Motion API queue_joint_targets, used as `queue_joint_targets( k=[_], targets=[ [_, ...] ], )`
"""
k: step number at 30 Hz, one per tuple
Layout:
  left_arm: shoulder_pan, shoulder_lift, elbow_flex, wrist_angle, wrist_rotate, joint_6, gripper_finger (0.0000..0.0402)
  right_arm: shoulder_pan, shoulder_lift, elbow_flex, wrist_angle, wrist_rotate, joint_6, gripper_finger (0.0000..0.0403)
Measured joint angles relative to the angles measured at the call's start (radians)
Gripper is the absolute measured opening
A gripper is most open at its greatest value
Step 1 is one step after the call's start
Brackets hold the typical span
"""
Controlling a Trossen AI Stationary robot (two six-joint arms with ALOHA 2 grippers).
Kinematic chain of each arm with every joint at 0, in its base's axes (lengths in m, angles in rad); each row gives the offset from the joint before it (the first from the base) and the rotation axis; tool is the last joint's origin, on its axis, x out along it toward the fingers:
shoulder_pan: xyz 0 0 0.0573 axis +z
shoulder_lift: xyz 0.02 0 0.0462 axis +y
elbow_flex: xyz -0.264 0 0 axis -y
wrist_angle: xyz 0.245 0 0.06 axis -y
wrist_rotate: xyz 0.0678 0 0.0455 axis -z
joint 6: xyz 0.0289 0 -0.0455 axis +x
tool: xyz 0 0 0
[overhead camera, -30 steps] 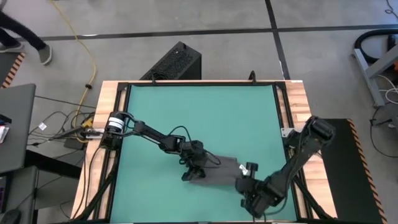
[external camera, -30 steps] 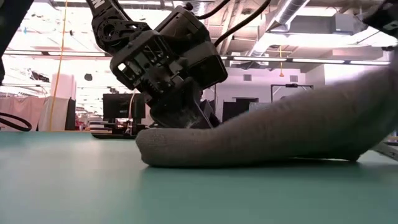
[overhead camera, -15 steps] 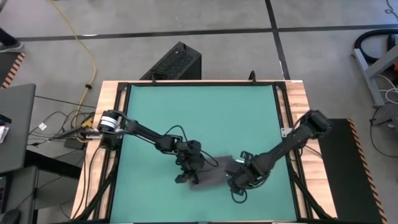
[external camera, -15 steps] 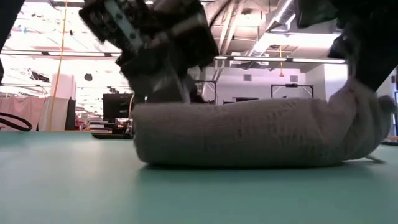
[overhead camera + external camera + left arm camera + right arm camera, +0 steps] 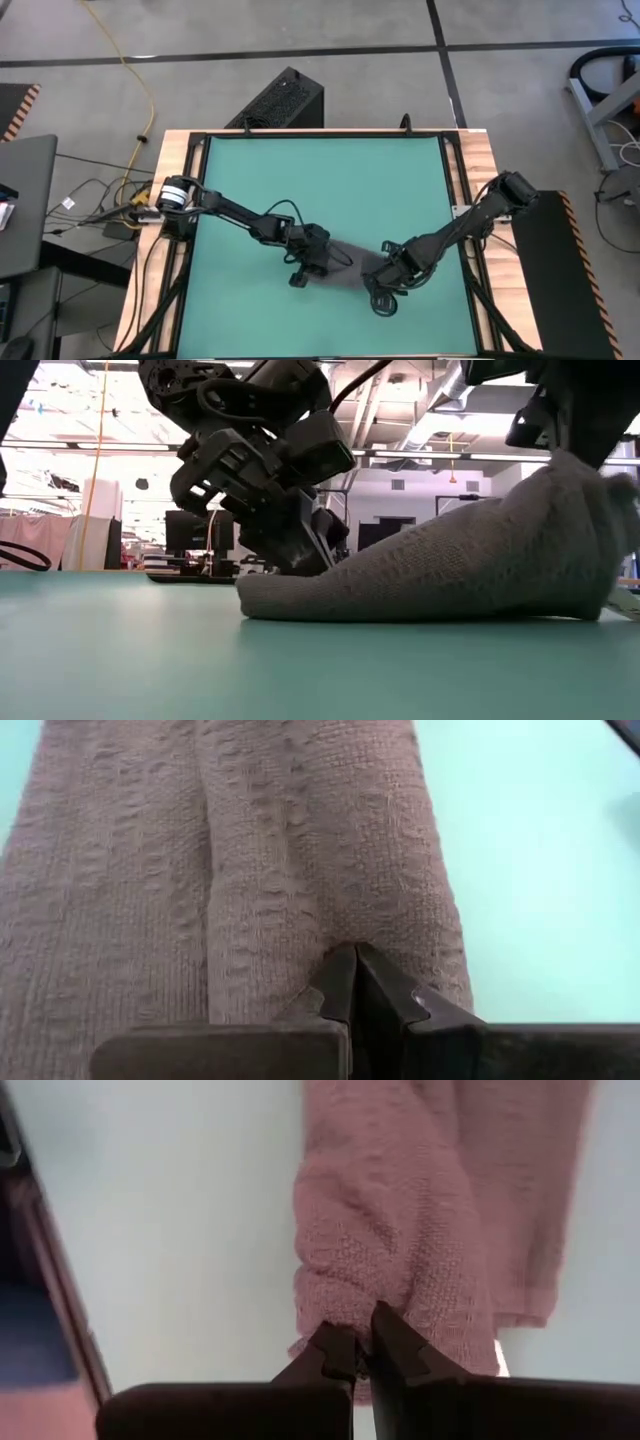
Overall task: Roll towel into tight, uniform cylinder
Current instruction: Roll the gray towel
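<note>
The dark grey towel (image 5: 350,265) lies bunched in a long roll on the green mat (image 5: 320,180), near the front edge. In the low view its left end (image 5: 262,600) rests flat on the mat. Its right end (image 5: 565,480) is raised into a peak. My left gripper (image 5: 303,272) is shut on the towel's left end. My right gripper (image 5: 385,287) is shut on the right end. A small white tag (image 5: 497,1360) shows beside the right fingers. My left gripper pinches a raised fold (image 5: 340,935) at the towel's left end between its two fingertips. It comes slanting down from the table's left, along the roll. That end stays on the mat. My right gripper pinches the bunched right end (image 5: 350,1305) of the towel between its fingertips, several layers, from above and pointing steeply down. That end is lifted off the mat, and the rest slopes down to the left end.
A black box (image 5: 285,100) stands on the floor beyond the far edge. The table's wooden rim and black rails (image 5: 455,190) border the mat. The mat's far half is bare green. The front edge lies close to both grippers.
My right gripper has gone from the near right corner toward the table's middle and up, turning as it went. With it the towel's right end has been drawn inward and now stands raised in a peak. My left gripper has rolled and risen slightly; the left end stays down.
</note>
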Motion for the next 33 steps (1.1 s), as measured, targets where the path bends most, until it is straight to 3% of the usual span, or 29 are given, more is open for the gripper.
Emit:
queue_joint_targets(
  k=[4, 10, 19, 27, 33],
  targets=[
    [0.012, -0.039, 0.0, -0.012, 0.009, 0.032, 0.0, 0.001, 0.0, 0.0, -0.03, -0.032, -0.038, 0.0021],
    [0.01, -0.142, 0.002, 0.028, -0.068, 0.217, 0.0, 0.017, 0.0, 0.0, -0.051, -0.033, -0.08, 0.0021],
    [0.059, 0.014, 0.001, 0.177, -0.038, 0.316, 0.0, 0.037, 0.0, 0.0, -0.055, -0.028, -0.104, 0.0021],
    [0.08, 0.108, 0.004, 0.213, 0.034, 0.257, 0.0, 0.055, 0.0, 0.0, -0.056, 0.005, -0.067, 0.0021],
    [0.06, 0.118, 0.004, 0.169, 0.094, 0.155, 0.0, 0.069, 0.0, 0.0, -0.077, 0.029, 0.105, 0.0021]
  ],
)
